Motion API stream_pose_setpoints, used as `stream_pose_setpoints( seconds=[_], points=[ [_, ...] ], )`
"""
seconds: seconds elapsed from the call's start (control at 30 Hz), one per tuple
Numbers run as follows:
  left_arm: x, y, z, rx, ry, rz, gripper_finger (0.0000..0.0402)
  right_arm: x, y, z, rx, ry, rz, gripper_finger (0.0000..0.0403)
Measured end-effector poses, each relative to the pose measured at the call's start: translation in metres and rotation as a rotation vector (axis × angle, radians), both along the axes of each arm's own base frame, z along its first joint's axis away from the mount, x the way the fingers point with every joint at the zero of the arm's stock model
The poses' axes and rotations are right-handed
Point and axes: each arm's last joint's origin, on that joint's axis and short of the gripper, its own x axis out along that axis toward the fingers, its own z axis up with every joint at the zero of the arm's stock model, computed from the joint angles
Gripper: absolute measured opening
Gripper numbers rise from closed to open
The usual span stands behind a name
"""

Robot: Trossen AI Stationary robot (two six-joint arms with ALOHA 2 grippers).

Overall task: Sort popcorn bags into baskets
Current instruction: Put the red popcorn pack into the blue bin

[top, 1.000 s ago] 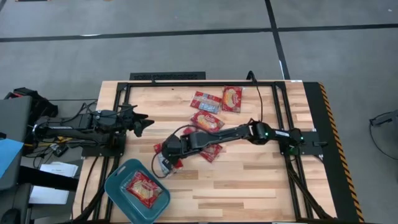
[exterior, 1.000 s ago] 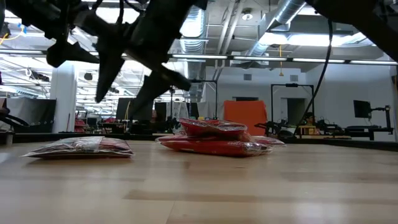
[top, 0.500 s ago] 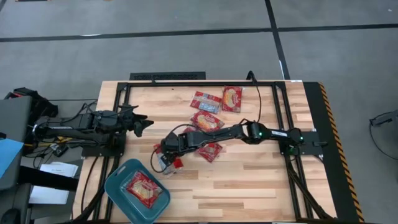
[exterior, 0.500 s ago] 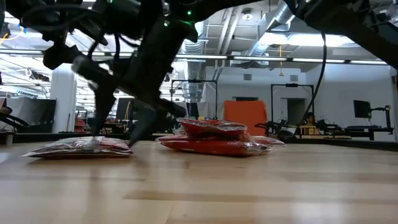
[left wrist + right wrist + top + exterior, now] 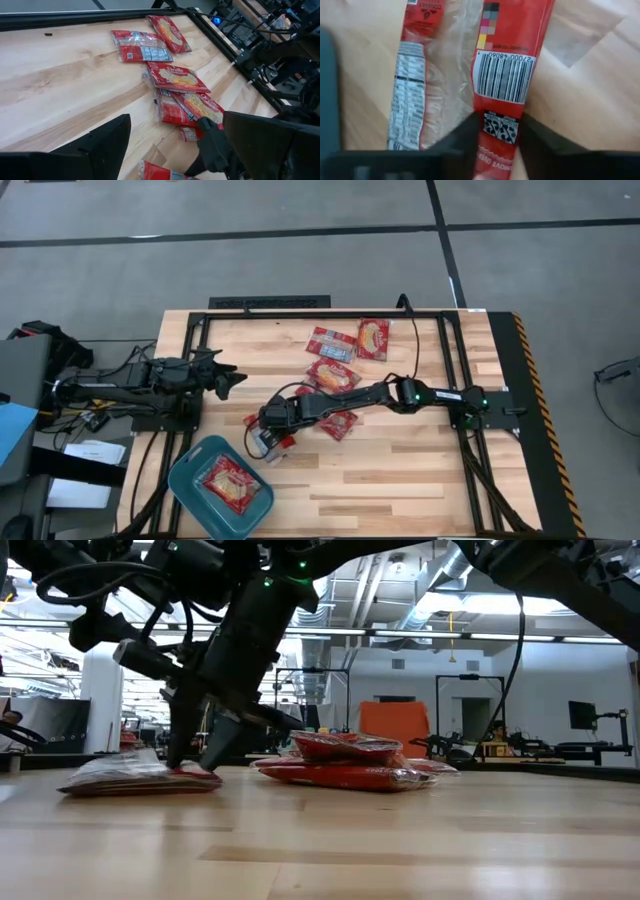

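My two arms are dark, near-black, built of chunky rounded links with thin black cables looping alongside. A small green light glows on my right arm's joint, well back from my right pincer [image 5: 268, 442], and another near that arm's base. Each pincer ends in two flat, dark, tapering fingers; my left pincer [image 5: 234, 381] looks angular and pointed from above.
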Motion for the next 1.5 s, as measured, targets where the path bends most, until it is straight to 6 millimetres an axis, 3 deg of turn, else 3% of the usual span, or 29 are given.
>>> stream_pose_setpoints(
  seconds=[0.13,0.37,0.57,0.8,1.07,1.3,1.5],
  points=[
    [0.0,0.0,0.0,0.0,0.001,0.0,0.0306,0.001,0.001,0.0,0.02,-0.012,0.039,0.0023],
    [0.0,0.0,-0.001,0.001,0.007,0.0,0.0306,0.0,0.0,0.006,0.032,-0.007,0.036,0.0011],
    [0.0,0.0,-0.001,0.001,0.007,-0.001,0.0306,-0.007,-0.008,0.038,-0.013,-0.017,0.042,0.0006],
    [-0.001,0.0,-0.002,0.008,0.02,0.007,0.0306,-0.023,-0.01,0.102,-0.06,-0.114,0.032,0.0006],
    [-0.002,0.002,-0.002,0.031,0.026,0.059,0.0306,-0.032,0.014,0.16,-0.038,-0.349,0.069,0.0006],
    [-0.003,0.002,-0.002,0.037,0.033,0.077,0.0306,-0.026,0.057,0.168,0.035,-0.526,0.143,0.001],
    [-0.003,0.002,-0.003,0.038,0.039,0.079,0.0306,-0.012,0.079,0.148,0.081,-0.605,0.202,0.0005]
  ],
)
